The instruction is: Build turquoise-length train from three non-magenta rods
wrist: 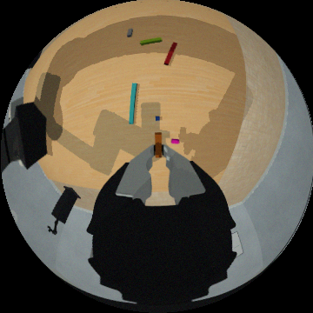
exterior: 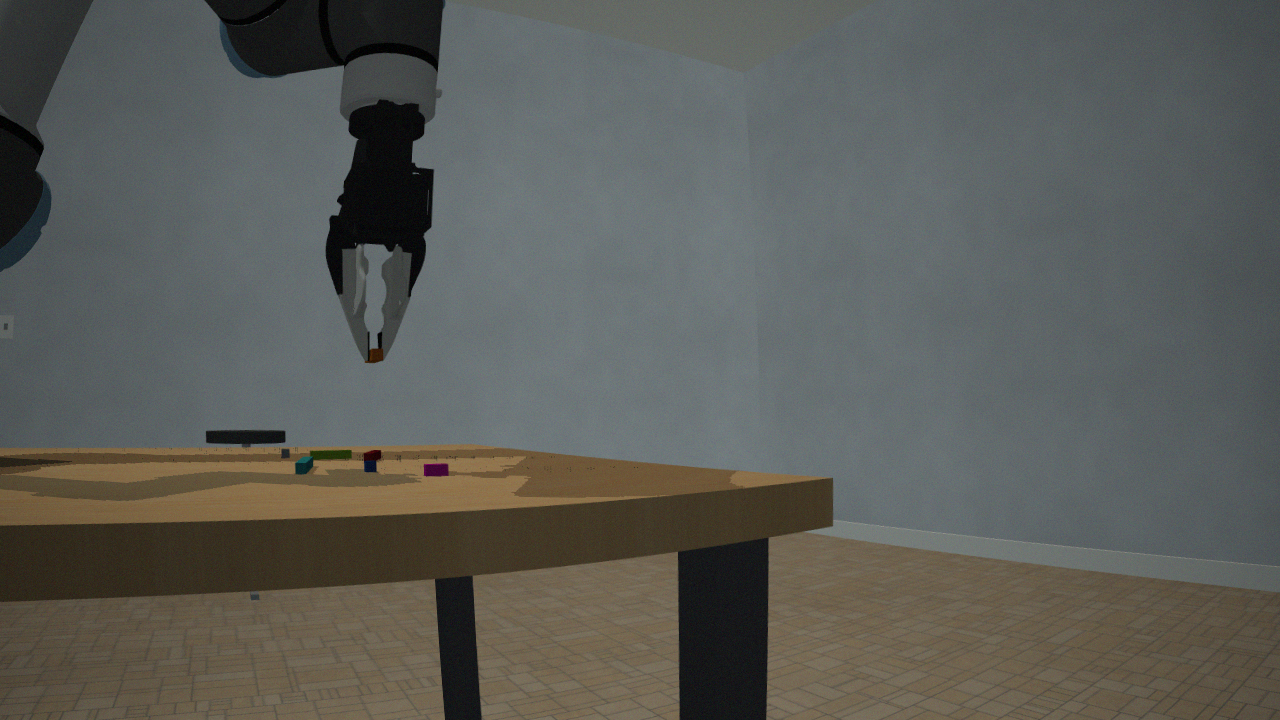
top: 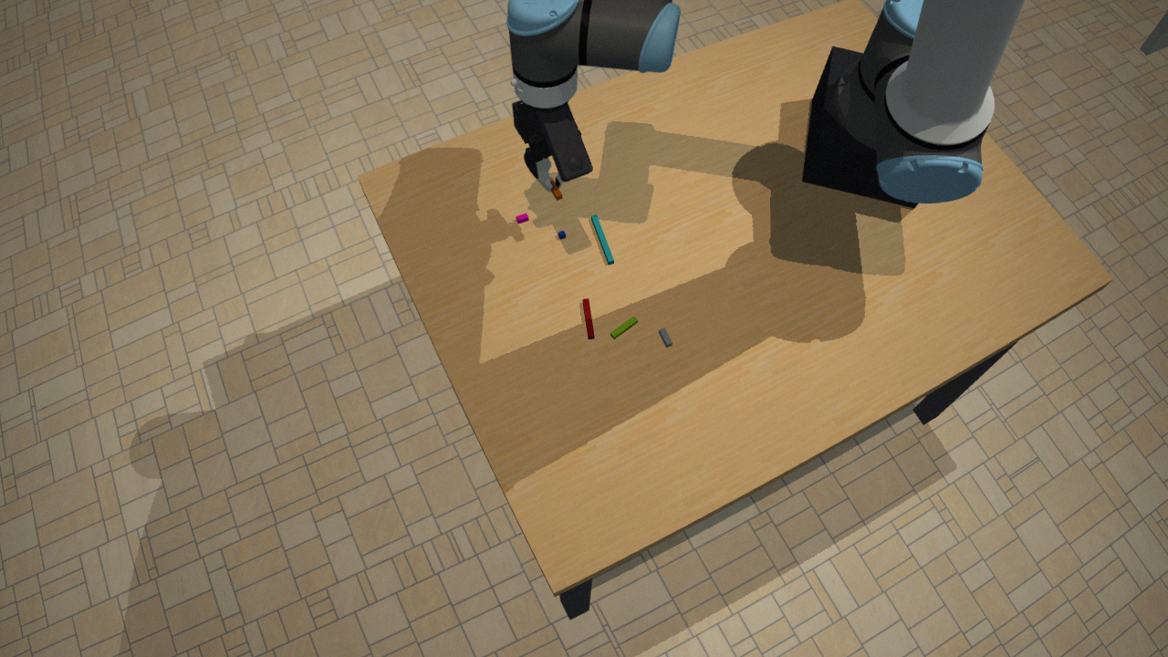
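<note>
Magenta rod (top: 522,218) (exterior: 435,470) (wrist: 175,141) at far left in the top view, to be left out. Next, end effector (top: 552,184) (exterior: 374,348) (wrist: 158,145) pinching orange rod (top: 557,193) (exterior: 376,355) (wrist: 158,138) above the tabletop (top: 735,391) (exterior: 626,503) (wrist: 96,87); its long axis points roughly at blue rod (top: 561,234) (exterior: 370,466) (wrist: 157,118) (looks like the first joint). Turquoise rod (top: 602,240) (exterior: 304,464) (wrist: 133,103) sits right of blue. Lime rod (top: 623,328) (exterior: 331,454) (wrist: 150,41), further right, likely completes the train.

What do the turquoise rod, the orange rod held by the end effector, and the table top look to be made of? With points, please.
The turquoise rod (top: 602,239) (exterior: 304,464) (wrist: 133,103) and orange rod (top: 557,192) (exterior: 375,355) (wrist: 158,139): perhaps painted wood or plastic; each has one even colour and no visible grain, so the look leaves it open.
The table top (top: 735,408) (exterior: 626,528) (wrist: 87,83): apparently wood or a wood-look laminate, fairly matt, judging by its fine streaky grain.
</note>
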Robot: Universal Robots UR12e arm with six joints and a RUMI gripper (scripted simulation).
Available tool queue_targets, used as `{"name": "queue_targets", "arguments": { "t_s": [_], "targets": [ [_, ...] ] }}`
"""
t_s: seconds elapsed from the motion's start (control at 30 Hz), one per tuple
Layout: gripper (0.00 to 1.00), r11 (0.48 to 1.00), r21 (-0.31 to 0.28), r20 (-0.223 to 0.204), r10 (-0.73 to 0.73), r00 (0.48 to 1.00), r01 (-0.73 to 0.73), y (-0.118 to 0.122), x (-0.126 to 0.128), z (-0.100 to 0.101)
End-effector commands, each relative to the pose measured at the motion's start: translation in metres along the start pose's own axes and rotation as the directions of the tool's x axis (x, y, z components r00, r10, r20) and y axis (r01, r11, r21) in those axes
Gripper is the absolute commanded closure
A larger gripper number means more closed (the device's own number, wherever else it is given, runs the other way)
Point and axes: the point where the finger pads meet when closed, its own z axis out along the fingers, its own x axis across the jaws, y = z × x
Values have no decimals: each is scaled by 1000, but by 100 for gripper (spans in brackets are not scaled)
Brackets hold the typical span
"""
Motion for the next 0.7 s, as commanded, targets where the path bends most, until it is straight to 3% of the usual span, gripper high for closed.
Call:
{"name": "queue_targets", "arguments": {
  "t_s": [0.0,0.23,0.67],
  "targets": [
    [100,1000,-1,-1,0,1000,0,0,1,0],
    [100,1000,0,-1,0,1000,0,0,1,7],
    [100,1000,0,-1,0,1000,0,0,1,49]
  ]
}}
